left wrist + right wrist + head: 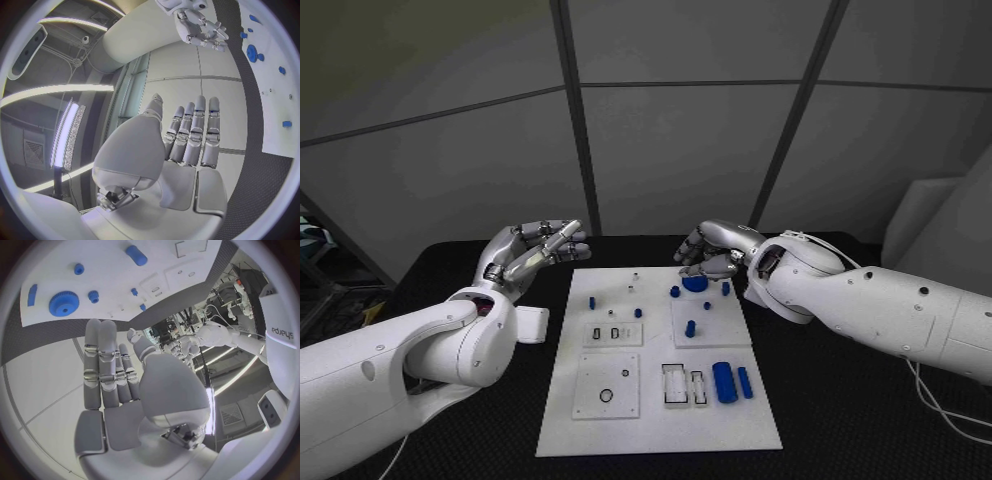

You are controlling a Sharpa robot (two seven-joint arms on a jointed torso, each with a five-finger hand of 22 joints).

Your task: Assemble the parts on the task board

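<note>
Here, at the left, the silver left hand (535,251) hangs above the black table (848,400), just beyond the board's far left corner. Fingers straight and side by side in the left wrist view (194,132), palm bare; it holds nothing. A small white block (532,325) juts from the left wrist, just off the board's left edge.

Centre: the white rectangular task board (661,430) lies flat, long side running near to far. Small blue pegs (591,302) stand on its far half. A small black ring (606,395) sits on a raised white tile at the near left. Near right, a large blue cylinder (724,382) lies beside a slimmer blue bar (744,382), with white slotted frames just left of them.

Right: the silver right hand (711,256) hovers over the board's far right part, directly above a round blue toothed gear (695,284). In the right wrist view its fingers (103,365) are extended, close together, gripping nothing; the gear (63,304) lies on the board beyond the fingertips. Contact between fingers and gear: none.
</note>
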